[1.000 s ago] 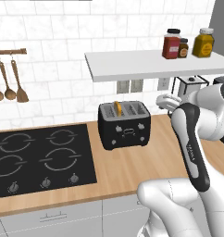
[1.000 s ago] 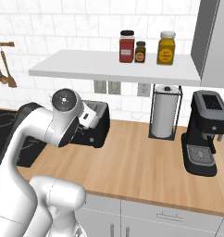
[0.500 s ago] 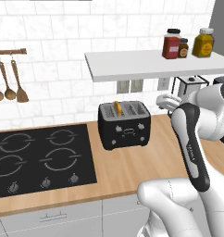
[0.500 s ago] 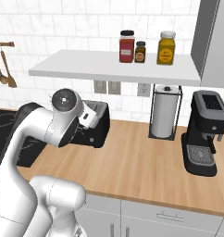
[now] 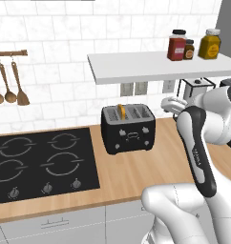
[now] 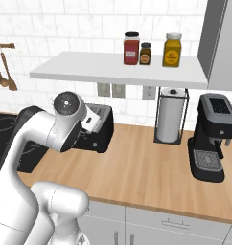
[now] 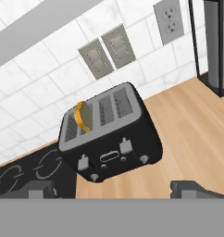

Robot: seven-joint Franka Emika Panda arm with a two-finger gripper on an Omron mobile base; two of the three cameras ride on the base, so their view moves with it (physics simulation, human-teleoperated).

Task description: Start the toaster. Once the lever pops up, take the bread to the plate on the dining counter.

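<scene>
A boxy glossy black toaster point(image 7: 109, 139) sits on the light wooden worktop point(image 7: 197, 139) against the white tiled wall, just right of a black hob point(image 5: 41, 162). A small bread slice with a golden-orange crust point(image 7: 83, 116) stands upright in its second slot from the left, sticking up above the top. My gripper point(image 7: 114, 190) hangs above and in front of the toaster, jaws spread wide, holding nothing.

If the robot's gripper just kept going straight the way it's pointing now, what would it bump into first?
Most likely the toaster. In the hand view the open gripper looks straight at its front with the levers, nothing between them. The bread sticks up from a slot further back. Depth is hard to judge.
</scene>
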